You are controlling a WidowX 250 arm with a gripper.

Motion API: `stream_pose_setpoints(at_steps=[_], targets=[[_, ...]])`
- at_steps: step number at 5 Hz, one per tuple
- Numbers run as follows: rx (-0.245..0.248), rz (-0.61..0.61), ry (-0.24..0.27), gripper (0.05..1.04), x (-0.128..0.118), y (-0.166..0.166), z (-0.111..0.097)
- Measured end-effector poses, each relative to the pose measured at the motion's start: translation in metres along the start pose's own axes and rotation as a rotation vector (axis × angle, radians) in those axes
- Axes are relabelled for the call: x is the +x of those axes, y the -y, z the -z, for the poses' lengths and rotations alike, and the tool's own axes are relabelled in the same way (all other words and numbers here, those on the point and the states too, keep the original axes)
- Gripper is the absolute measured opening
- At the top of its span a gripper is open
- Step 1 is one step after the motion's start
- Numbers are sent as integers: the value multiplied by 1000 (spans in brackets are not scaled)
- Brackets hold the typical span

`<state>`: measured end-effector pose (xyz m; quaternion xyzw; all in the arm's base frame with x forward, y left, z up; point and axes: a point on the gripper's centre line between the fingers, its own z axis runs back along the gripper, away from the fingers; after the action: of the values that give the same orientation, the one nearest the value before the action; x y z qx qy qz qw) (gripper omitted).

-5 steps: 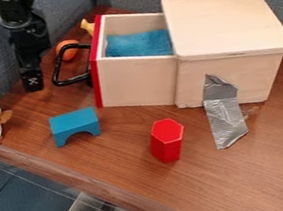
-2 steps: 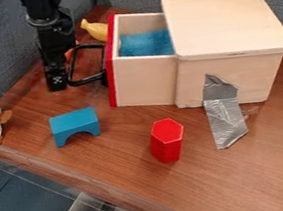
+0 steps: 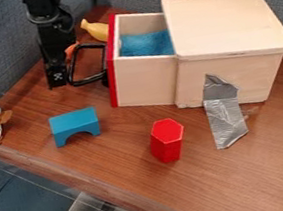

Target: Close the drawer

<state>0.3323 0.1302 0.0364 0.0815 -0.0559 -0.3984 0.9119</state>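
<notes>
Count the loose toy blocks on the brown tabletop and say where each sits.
2: a blue arch-shaped block below-left of the red-fronted wooden drawer in the picture, and a red hexagonal block left of the grey tape strip. Others may hide behind the pale wooden box.

Lit softly from above, brightest on the pale box lid (image 3: 226,23), with a dull sheen across the wooden tabletop (image 3: 268,158) and faint glints on silver tape (image 3: 226,120).
</notes>
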Motion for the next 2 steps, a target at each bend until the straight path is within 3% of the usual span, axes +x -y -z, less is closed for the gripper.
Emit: stream_pose_setpoints(at_steps=[2], targets=[[-23,36,33,1000,21,11,-1]])
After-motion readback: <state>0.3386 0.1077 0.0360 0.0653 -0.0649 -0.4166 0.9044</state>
